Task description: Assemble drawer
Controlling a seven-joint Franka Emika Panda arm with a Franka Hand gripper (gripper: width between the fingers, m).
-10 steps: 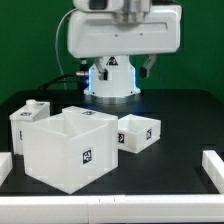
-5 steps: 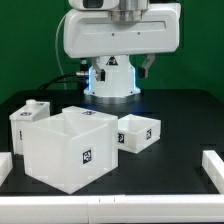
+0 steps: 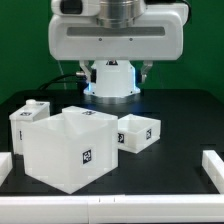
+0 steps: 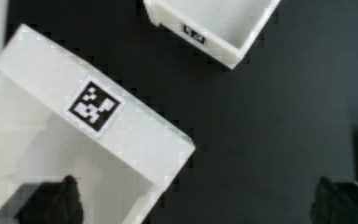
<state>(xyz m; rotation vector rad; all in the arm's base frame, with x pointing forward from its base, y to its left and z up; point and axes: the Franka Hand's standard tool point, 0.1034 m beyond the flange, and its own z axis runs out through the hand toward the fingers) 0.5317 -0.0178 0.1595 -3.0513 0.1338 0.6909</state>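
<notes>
The drawer (image 3: 138, 131) is a shallow white open tray with a small tag, lying on the black table to the exterior view's right of the casing (image 3: 68, 148), a taller white open cube with a tag on its front. In the wrist view the casing's tagged wall (image 4: 96, 105) and the drawer (image 4: 211, 25) both lie far below. My gripper (image 4: 202, 205) is open and empty, high above the table, with one dark fingertip (image 4: 51, 202) over the casing's corner and the other over bare table. The fingers show in the exterior view.
A small white block with a tag (image 3: 30, 118) stands to the exterior view's left of the casing. White rails lie at the front left (image 3: 5, 165) and front right (image 3: 212, 165). The arm's white housing (image 3: 118, 35) fills the top, above its base (image 3: 112, 82).
The arm's white housing has grown larger in the exterior view and spread toward that view's left. The parts on the table have not moved.
</notes>
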